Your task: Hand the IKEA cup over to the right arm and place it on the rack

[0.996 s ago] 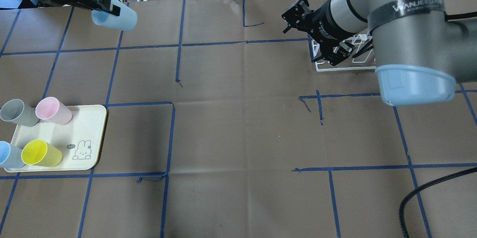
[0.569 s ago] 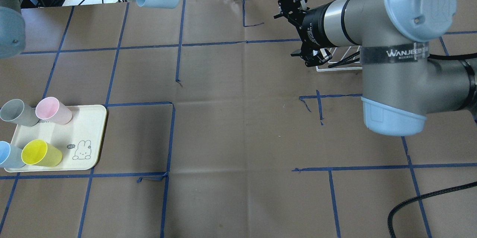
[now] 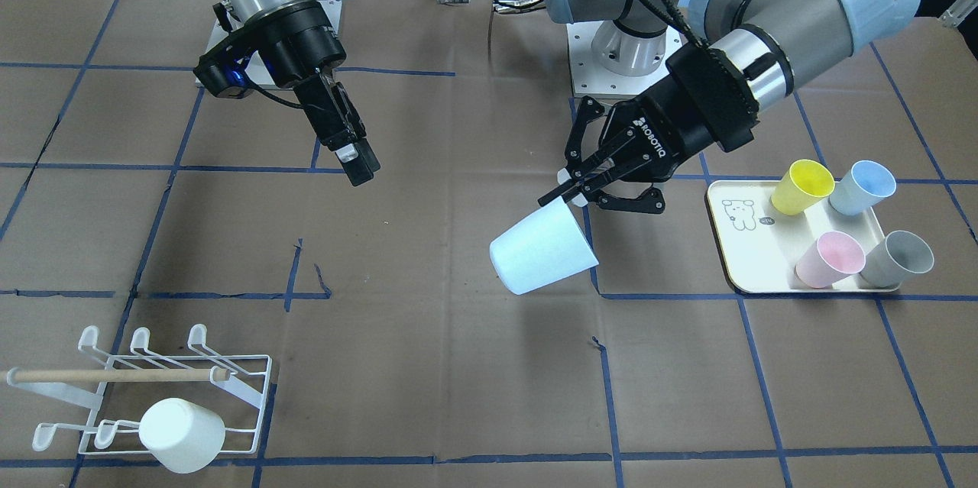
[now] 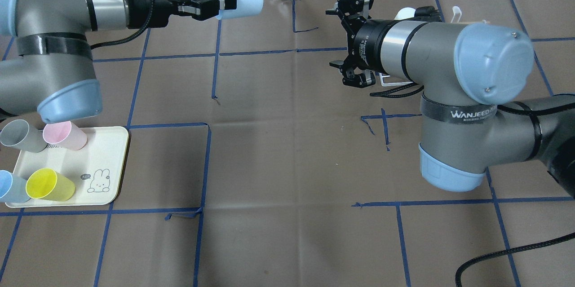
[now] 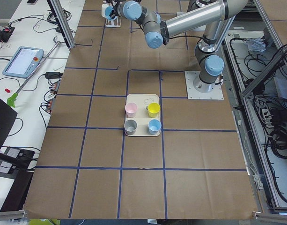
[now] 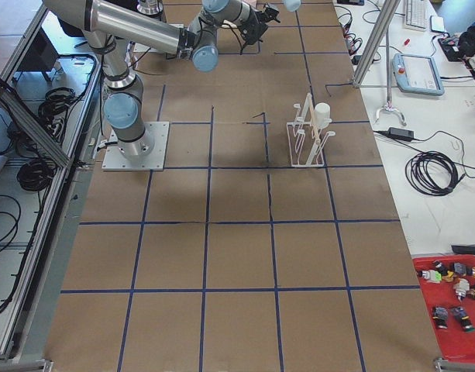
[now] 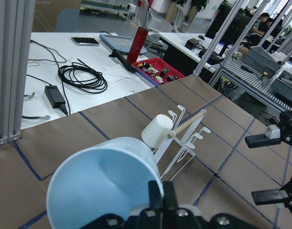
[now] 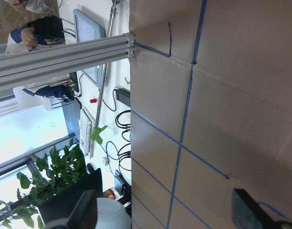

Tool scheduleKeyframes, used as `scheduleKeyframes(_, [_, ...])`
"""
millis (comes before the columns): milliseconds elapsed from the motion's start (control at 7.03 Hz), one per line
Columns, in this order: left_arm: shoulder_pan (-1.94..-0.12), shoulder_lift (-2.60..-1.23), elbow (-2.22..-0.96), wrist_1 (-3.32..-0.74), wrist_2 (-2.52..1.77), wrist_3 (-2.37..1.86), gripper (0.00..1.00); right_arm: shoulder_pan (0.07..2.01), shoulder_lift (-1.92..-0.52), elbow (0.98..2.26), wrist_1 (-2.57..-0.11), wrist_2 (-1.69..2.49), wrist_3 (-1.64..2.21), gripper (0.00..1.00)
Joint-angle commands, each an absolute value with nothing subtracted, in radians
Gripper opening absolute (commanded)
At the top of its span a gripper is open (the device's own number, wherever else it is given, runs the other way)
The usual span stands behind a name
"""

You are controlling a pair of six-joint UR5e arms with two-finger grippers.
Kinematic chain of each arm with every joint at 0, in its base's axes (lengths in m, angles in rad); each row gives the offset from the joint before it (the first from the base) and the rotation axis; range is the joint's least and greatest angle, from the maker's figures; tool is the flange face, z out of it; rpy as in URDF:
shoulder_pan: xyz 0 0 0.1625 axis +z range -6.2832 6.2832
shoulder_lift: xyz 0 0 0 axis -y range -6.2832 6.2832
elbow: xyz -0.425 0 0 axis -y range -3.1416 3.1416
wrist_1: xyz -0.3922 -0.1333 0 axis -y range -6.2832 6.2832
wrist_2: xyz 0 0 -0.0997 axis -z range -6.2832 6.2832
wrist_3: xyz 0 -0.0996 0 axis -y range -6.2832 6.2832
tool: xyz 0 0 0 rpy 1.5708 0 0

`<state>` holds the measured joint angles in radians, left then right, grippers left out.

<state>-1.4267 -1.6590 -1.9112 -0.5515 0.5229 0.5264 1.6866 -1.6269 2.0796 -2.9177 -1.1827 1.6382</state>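
Clamped on the cup's (image 3: 544,251) rim, the left fingers (image 3: 587,178) should offer its body squarely between the right fingers (image 3: 353,156), spread apart, before letting go.

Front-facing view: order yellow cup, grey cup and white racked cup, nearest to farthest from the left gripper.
1. yellow cup, on the tray, robot-side row.
2. grey cup, tray's outer corner.
3. white cup, on the rack, opposite table end.
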Motion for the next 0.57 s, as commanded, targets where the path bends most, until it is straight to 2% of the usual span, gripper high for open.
scheduleKeyframes(0, [-1.466,-1.658,-2.015,-0.352,0.512,0.525,0.0,1.706,-1.62,2.083,-3.044,-1.175,1.736,1.0])
scheduleKeyframes(427, [-1.486,-1.658,-2.124,-0.16,0.483,0.514,0.0,1.733,-1.617,2.082,-3.033,-1.166,1.743,1.0])
